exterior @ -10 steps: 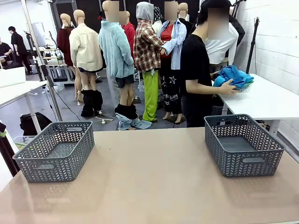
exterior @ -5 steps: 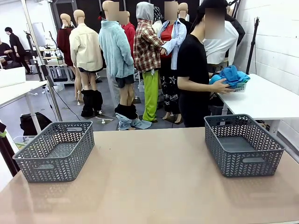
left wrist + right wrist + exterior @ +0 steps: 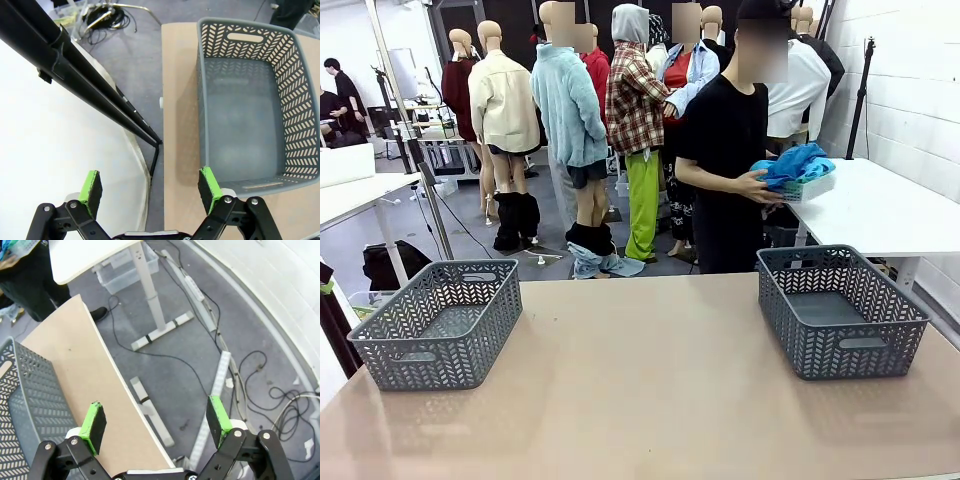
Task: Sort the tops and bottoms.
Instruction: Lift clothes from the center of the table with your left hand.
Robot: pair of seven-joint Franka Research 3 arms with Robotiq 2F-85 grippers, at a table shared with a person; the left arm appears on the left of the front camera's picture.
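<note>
The clothes (image 3: 790, 163) sit in a small white basket (image 3: 812, 188) held in the person's hand (image 3: 757, 185), a blue and turquoise heap whose tops and bottoms I can't tell apart, beyond the far edge of the worktop (image 3: 640, 380) and out of my reach. My left gripper (image 3: 150, 182) hangs with jaws wide beside the empty left grey basket (image 3: 300, 125), and my right gripper (image 3: 156, 417) hangs with jaws wide off the worktop's right edge, near the right grey basket (image 3: 30, 390). I'd leave the middle free until the garments are laid down — then pinch one piece at a time.
</note>
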